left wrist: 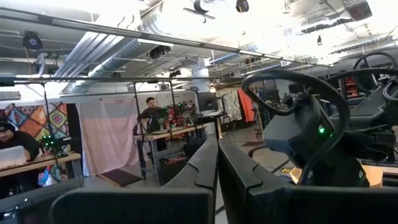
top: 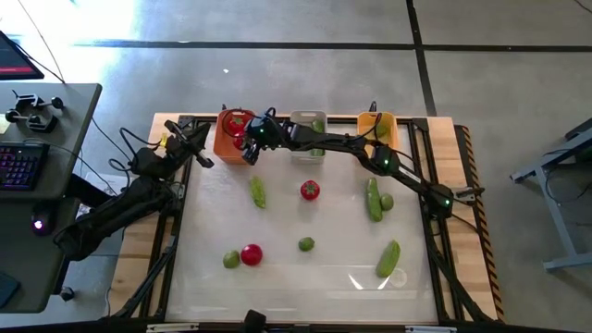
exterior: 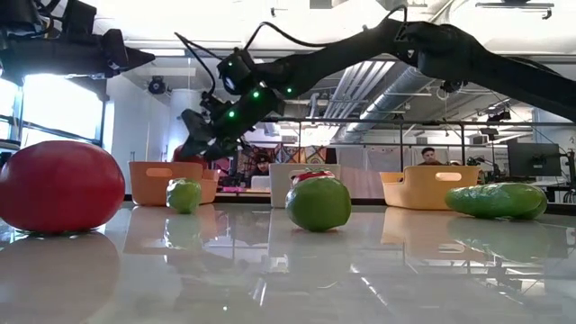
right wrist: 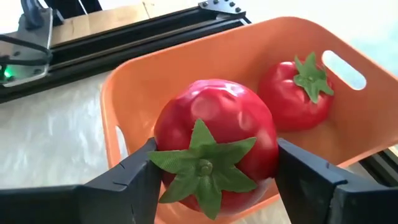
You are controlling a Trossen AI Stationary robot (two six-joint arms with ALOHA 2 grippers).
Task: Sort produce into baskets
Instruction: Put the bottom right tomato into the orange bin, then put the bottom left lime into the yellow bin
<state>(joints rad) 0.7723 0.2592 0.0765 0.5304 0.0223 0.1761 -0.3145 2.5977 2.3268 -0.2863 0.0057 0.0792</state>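
My right gripper (right wrist: 214, 180) is shut on a red tomato (right wrist: 214, 143) over the orange-red basket (top: 225, 139) at the table's far left; it also shows in the high view (top: 242, 141) and the low view (exterior: 200, 135). A second tomato (right wrist: 295, 93) lies on that basket's floor. My left gripper (top: 205, 159) is shut and empty, just left of the basket. The pale grey basket (top: 308, 137) and the yellow-orange basket (top: 377, 129) stand along the far edge, each with green produce inside. My right gripper pinches the tomato by two opposite sides (right wrist: 163, 146) between its two fingers. The fingers slant down from above. The tomato's green top (right wrist: 202, 163) faces the wrist camera. The tomato is lifted clear, above the orange-red basket's open top.
On the table lie a cucumber (top: 257, 191), a tomato (top: 310, 190), a cucumber (top: 373, 199) beside a lime (top: 387, 201), a lime (top: 305, 244), a tomato (top: 251, 253) next to a lime (top: 230, 260), and a cucumber (top: 388, 258). People sit in the room behind.
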